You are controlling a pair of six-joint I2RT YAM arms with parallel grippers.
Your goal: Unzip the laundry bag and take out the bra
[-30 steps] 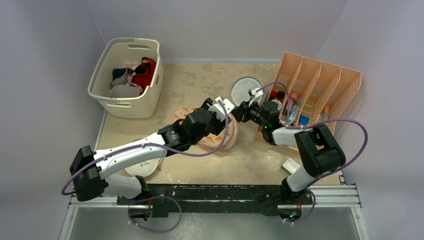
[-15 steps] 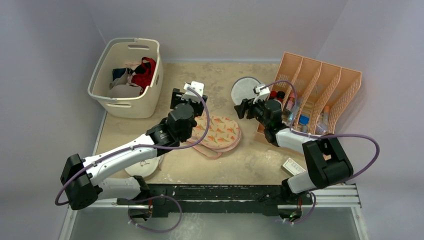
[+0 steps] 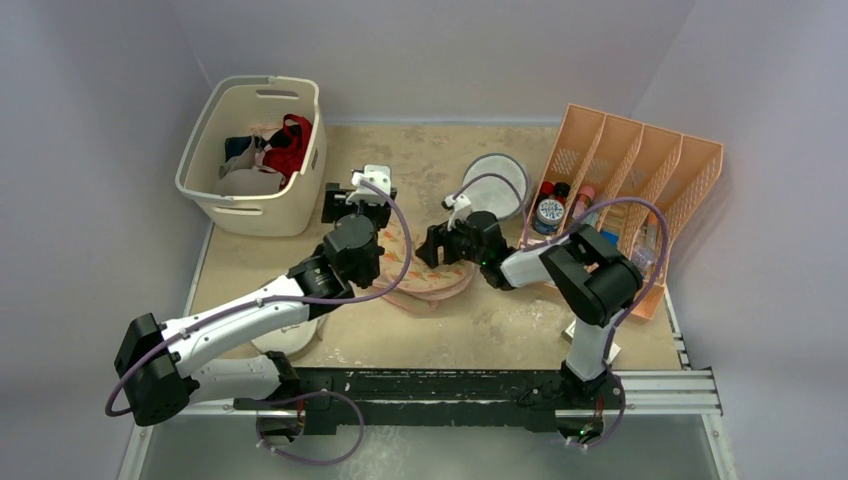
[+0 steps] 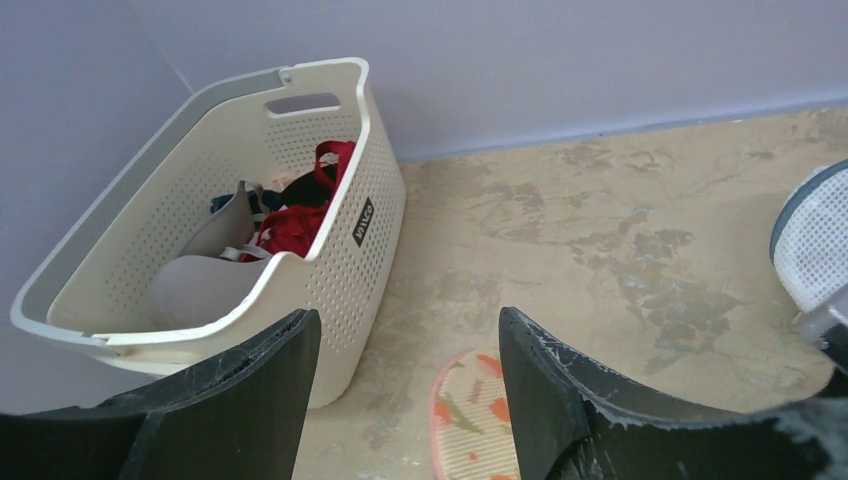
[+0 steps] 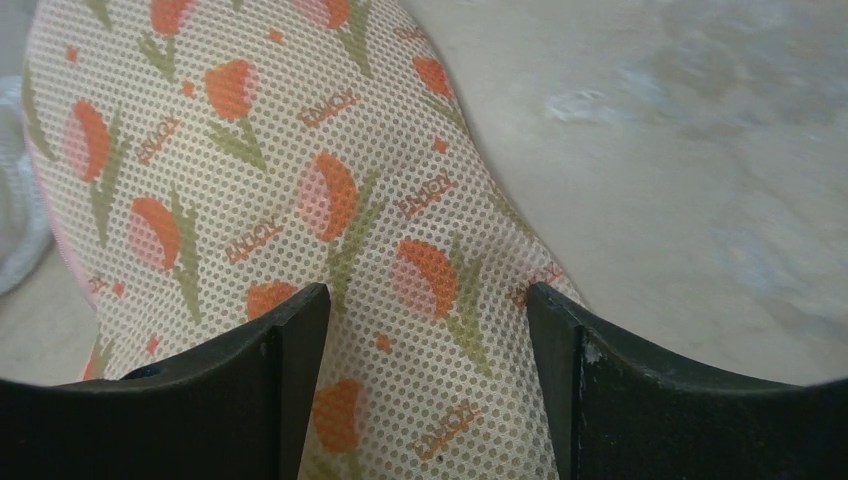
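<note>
step: unzip, not begun | laundry bag [image 3: 437,281] flat mid-bench [image 3: 420,160], zip pull not seen; bra not in view, prob inside | L claw [image 4: 405,335] open, empty, over bag's far end | R claw [image 5: 425,300] open, empty, just above print | next: locate pull on pink edge, pinch it; other claw pins bag

The sand-mottled worktop [image 3: 430,150] carries a flower-print laundry bag [image 3: 420,280], lying flat directly beneath the right tool [image 3: 432,247]. A cream perforated laundry basket [image 3: 270,215] stands just left of the left tool [image 3: 352,197]. A round white mesh bag [image 3: 497,180] and a peach file rack [image 3: 690,190] sit to the right tool's right.
</note>
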